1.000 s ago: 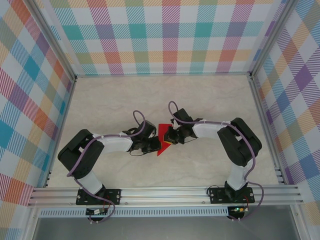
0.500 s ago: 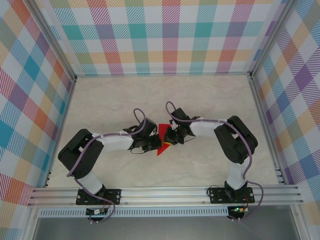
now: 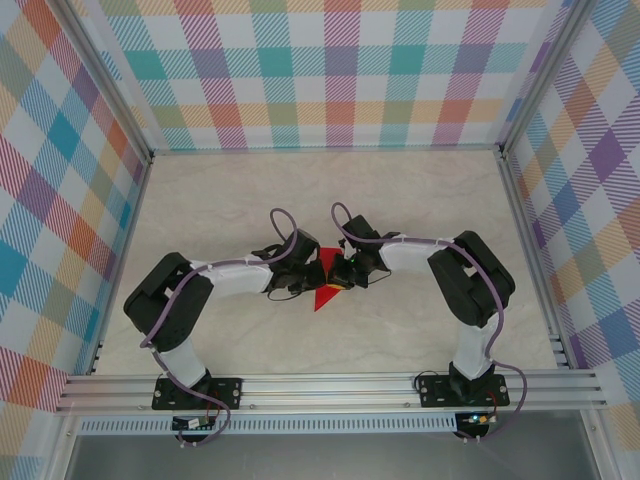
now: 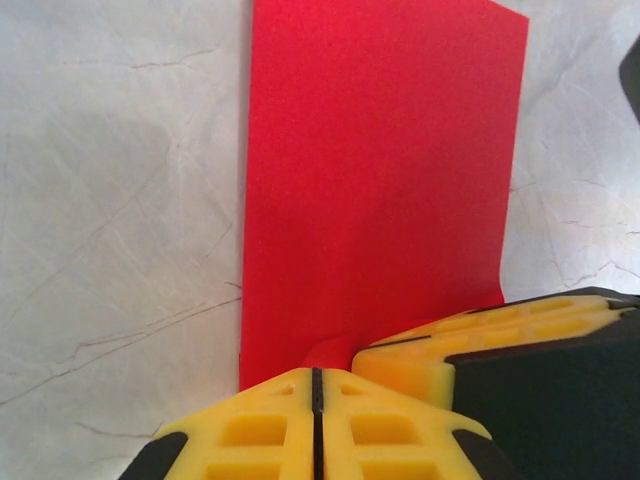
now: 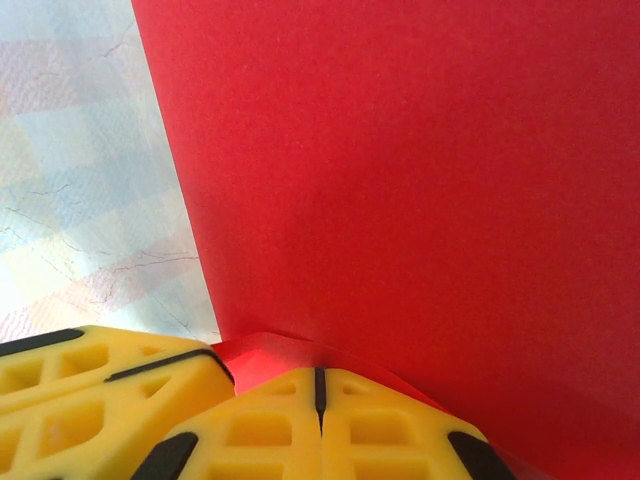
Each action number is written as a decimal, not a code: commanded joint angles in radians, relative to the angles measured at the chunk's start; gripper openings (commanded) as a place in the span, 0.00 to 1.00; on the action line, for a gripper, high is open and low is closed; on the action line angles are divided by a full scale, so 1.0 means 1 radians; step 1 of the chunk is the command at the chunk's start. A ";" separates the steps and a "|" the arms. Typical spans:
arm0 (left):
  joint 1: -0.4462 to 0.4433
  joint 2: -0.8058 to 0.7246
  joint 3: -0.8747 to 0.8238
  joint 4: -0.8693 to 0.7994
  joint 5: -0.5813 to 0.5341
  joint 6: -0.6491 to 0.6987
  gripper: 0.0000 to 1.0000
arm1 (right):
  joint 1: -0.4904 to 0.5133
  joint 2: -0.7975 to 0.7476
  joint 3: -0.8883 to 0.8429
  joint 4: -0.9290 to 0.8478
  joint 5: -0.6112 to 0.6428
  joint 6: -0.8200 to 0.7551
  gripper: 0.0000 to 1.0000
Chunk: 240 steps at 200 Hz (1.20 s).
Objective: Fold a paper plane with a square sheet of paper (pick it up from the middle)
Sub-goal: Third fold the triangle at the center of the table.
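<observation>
At the table's (image 3: 220,200) middle, the sheet of paper (image 3: 324,298) looks light, floppy and easily creased. The left gripper (image 4: 315,385) and right gripper (image 5: 318,385) both pinch its raised fold, jaws closed; a gentle hold there suits it.

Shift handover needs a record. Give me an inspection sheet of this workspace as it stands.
Surface: pale marbled tabletop, no marks or spills seen.
Job's things: red square sheet of paper lies mostly flat at mid-table, its middle pulled up into the fingers; not yet a dart shape.
Clutter: nothing seen.
Grippers: left gripper shut on the paper's raised fold; right gripper shut on it too, close beside the left.
Cables: purple cable loops above each wrist, off the paper.
Surroundings: plaid walls on three sides; aluminium rail along the near edge.
</observation>
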 commanded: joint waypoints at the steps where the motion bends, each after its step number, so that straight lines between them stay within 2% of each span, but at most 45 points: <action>1: -0.003 0.029 0.024 -0.007 0.008 0.013 0.08 | 0.005 0.045 0.005 -0.040 0.029 -0.011 0.05; 50: -0.002 0.039 0.022 -0.041 -0.067 0.013 0.08 | 0.005 0.045 0.000 -0.022 0.018 -0.009 0.05; 145: -0.002 0.064 0.006 -0.051 -0.090 0.007 0.08 | 0.002 0.022 -0.012 0.004 0.000 -0.001 0.04; 195: -0.003 0.053 -0.032 -0.071 -0.078 0.005 0.07 | -0.018 -0.116 -0.093 0.152 -0.071 0.006 0.05; 240: -0.003 0.056 -0.049 -0.087 -0.086 0.002 0.06 | -0.027 -0.093 -0.159 0.230 -0.115 0.014 0.05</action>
